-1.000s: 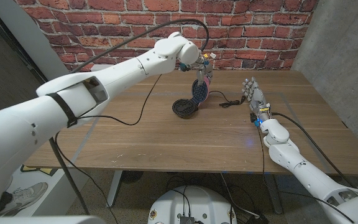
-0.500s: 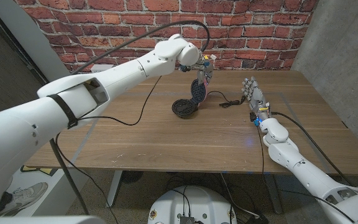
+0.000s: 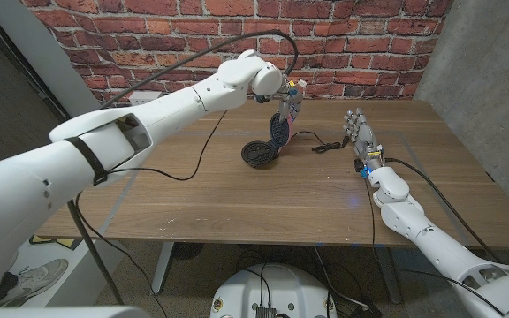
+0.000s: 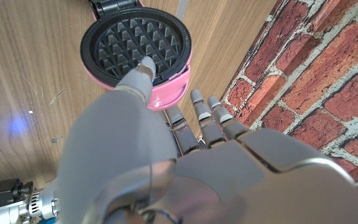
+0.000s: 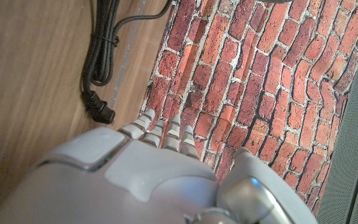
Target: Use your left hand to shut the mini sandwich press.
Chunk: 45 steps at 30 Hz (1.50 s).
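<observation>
One mini sandwich press (image 3: 269, 146) sits near the middle of the wooden table (image 3: 237, 199), toward the brick wall (image 3: 352, 44); it is open, its pink-backed lid (image 3: 281, 130) standing up over the dark round base (image 3: 259, 154). Two robot hands are in view. In the head view the left hand (image 3: 290, 99) is at the lid's top edge; in the left wrist view its fingers (image 4: 199, 115) reach behind the pink rim while the thumb lies against the ridged plate (image 4: 135, 46), though whether they clamp it cannot be told. Well apart, the right hand (image 3: 361, 140) is held above the table with fingers extended together, holding nothing. One black power cord (image 3: 312, 141) trails from the press toward that hand, its plug (image 5: 98, 109) just beside the fingers.
</observation>
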Each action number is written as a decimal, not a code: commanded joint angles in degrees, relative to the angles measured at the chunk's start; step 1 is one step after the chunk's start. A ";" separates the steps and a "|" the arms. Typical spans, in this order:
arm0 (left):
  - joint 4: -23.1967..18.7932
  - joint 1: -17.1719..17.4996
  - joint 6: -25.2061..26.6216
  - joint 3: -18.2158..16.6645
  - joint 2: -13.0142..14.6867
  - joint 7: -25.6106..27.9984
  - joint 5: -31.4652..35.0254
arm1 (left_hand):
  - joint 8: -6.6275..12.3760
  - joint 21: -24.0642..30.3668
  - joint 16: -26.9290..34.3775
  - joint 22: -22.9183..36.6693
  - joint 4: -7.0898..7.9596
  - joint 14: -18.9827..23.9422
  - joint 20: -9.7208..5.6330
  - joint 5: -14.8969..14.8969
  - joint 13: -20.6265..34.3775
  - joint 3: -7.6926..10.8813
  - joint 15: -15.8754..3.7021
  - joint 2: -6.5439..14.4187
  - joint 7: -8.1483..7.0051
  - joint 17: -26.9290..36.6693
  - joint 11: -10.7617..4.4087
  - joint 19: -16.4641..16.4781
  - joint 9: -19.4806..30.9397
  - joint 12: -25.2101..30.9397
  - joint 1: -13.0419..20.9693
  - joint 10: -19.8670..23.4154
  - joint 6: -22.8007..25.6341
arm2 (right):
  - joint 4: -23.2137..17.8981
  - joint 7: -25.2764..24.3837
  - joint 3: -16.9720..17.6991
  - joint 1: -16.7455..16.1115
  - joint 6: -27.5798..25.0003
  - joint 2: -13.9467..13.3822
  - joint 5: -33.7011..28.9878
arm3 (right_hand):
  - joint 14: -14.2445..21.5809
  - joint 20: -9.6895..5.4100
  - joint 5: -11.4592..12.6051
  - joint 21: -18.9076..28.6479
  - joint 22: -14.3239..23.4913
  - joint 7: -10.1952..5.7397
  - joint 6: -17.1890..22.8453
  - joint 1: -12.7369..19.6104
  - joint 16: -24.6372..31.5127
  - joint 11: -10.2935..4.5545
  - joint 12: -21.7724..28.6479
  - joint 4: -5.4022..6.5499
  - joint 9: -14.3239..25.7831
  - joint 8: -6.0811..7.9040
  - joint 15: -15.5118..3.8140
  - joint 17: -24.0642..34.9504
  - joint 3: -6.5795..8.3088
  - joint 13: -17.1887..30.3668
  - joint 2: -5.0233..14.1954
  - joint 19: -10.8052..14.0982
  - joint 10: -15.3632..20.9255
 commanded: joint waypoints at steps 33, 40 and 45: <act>-22.82 26.99 0.29 -10.95 17.86 33.26 32.76 | 5.50 -0.42 0.61 0.23 0.55 8.08 -0.62 0.49 3.22 -1.32 -10.79 -0.14 0.35 2.02 -0.17 3.62 0.69 5.71 0.20 5.74 6.81 | -5.20 -4.94 -1.71 0.25 -4.65 -1.91 -4.88 | -0.03 -0.97 -0.29 -0.21 0.13 -0.16 0.32 0.19 0.25 -0.02 -0.05 -0.06 0.30 0.09 0.02 0.10 -0.16 0.32 -0.34 0.44 0.42; -22.48 31.48 2.86 -13.47 18.57 37.96 33.66 | 6.02 -0.30 0.34 0.26 0.50 9.47 -0.79 0.51 2.77 -1.51 -10.64 -0.61 -0.26 2.19 -0.35 4.62 0.32 6.21 0.29 6.82 7.72 | -5.86 -5.66 -2.04 0.66 -5.83 -2.22 -5.72 | -0.01 -0.98 -0.29 -0.22 0.13 -0.16 0.31 0.18 0.26 -0.02 -0.06 -0.06 0.30 0.09 0.04 0.11 -0.18 0.32 -0.35 0.44 0.44; -23.42 34.36 4.86 -14.72 19.49 40.84 34.95 | 6.04 -0.34 -0.09 0.27 0.85 9.70 -0.65 0.59 2.38 -1.68 -10.62 -0.94 0.00 2.12 -0.39 4.84 0.10 6.07 -0.29 6.85 7.69 | -6.17 -5.90 -2.39 1.19 -6.65 -2.32 -6.27 | -0.02 -1.01 -0.29 -0.22 0.13 -0.18 0.30 0.18 0.26 0.00 -0.07 -0.07 0.30 0.08 0.01 0.11 -0.18 0.32 -0.34 0.44 0.42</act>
